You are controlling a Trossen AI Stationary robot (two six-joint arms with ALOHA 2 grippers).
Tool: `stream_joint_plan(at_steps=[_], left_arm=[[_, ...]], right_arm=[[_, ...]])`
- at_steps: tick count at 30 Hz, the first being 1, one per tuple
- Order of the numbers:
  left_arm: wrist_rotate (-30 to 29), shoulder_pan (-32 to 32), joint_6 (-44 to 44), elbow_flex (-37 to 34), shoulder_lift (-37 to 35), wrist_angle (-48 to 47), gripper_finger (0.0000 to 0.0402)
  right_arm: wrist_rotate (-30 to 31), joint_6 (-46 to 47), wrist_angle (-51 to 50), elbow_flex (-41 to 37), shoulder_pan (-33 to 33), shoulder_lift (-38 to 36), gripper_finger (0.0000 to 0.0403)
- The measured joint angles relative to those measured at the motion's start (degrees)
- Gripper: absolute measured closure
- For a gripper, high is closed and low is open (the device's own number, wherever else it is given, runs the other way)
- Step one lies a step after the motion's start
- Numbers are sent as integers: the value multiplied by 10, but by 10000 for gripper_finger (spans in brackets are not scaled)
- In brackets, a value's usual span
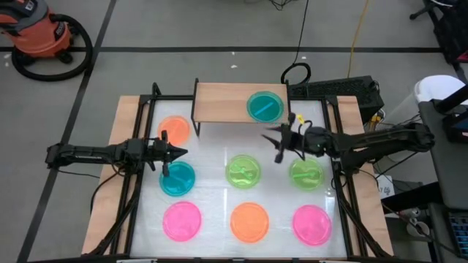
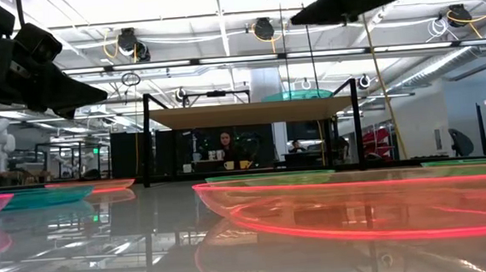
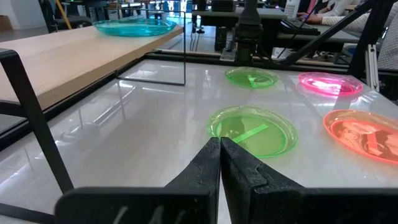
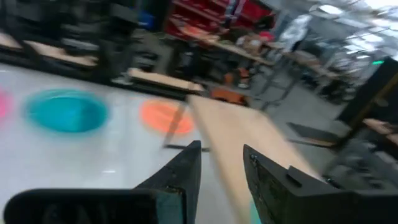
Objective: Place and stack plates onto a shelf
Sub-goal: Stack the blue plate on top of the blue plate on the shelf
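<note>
Blurring its wrist view, the right gripper (image 4: 221, 165), fingers parted and empty, hovers near the light-wood shelf (image 1: 227, 102); the left gripper (image 1: 175, 153) is pressed closed beside the round translucent teal plate (image 1: 178, 179).

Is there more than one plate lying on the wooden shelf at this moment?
No, the high view shows only a single teal plate on the shelf; the other plates all lie on the white tabletop.

Shelf (image 1: 219, 102) left half bare; a teal plate (image 1: 264, 107) fills its right half. Right tool (image 1: 281, 145) hovers just before it.
</note>
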Motion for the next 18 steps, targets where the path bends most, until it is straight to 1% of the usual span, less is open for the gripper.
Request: stream_joint_plan(at_steps=[3, 6, 12, 15, 18], left_arm=[[0, 0, 0, 0, 0, 0, 382], [0, 0, 0, 0, 0, 0, 382], [0, 0, 0, 0, 0, 0, 382], [0, 0, 0, 0, 0, 0, 382], [0, 0, 0, 0, 0, 0, 382]], right_arm=[[-1, 39, -51, 0, 35, -10, 308], [-1, 61, -69, 0, 64, -10, 309], [0, 44, -66, 0, 96, -6, 309], [0, 31, -60, 0, 103, -6, 309], [0, 36, -51, 0, 106, -6, 309]])
